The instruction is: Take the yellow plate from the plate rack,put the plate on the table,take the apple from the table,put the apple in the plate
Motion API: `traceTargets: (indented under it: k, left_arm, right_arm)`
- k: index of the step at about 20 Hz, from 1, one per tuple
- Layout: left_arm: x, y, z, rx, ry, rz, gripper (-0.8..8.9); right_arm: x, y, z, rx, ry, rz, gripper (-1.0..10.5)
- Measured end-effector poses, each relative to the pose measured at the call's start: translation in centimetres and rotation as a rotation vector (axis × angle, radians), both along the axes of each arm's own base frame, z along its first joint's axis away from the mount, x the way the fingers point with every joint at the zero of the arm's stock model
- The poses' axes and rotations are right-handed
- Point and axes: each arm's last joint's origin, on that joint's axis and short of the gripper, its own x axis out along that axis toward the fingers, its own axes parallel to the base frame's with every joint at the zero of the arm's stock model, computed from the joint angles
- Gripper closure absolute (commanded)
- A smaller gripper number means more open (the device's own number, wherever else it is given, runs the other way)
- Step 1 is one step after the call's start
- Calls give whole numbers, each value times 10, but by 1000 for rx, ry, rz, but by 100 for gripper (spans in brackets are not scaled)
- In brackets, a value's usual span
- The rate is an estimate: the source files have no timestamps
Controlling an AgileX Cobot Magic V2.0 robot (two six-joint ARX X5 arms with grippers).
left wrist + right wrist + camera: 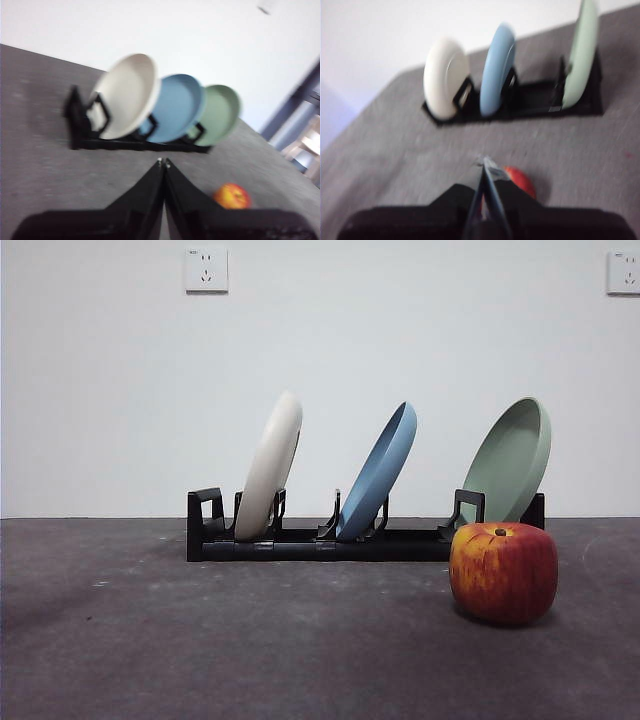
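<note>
The yellow plate stands on edge, leaning, in the left slot of the black plate rack. It also shows in the left wrist view and the right wrist view. The apple sits on the table in front of the rack's right end. My left gripper is shut and empty, held above the table short of the rack, with the apple off to its side. My right gripper is shut and empty, above the table with the apple beyond and well below its jaws.
A blue plate stands in the rack's middle slot and a pale green plate in the right slot. A white wall with two sockets rises behind the table.
</note>
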Motion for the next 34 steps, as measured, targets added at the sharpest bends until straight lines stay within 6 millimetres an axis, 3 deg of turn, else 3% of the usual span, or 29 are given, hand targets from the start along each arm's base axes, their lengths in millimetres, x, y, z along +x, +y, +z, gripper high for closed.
traceTargets:
  k: [8, 17, 18, 19, 21, 22, 29, 34]
  left_arm:
    - [6, -4, 30, 82, 97, -205, 820]
    - [13, -6, 47, 175, 176, -345, 807]
    - [13, -6, 47, 179, 174, -346, 747]
    - [13, -6, 47, 181, 174, -343, 607]
    - [14, -5, 46, 184, 184, -321, 291]
    - [14, -5, 46, 184, 188, -314, 276]
    - [16, -5, 46, 181, 197, -303, 279]
    - [40, -7, 60, 192, 157, -294, 279]
  right_arm:
    - [5, 2, 33, -186, 194, 141, 957]
    - [8, 2, 40, -290, 333, 228, 938]
    - [8, 2, 40, -292, 331, 229, 879]
    - [8, 2, 40, -294, 332, 227, 727]
    - [9, 2, 40, -288, 336, 221, 317]
    - [9, 2, 40, -282, 341, 218, 224]
    - [12, 2, 39, -269, 366, 211, 224]
    - [12, 2, 39, -265, 369, 209, 225]
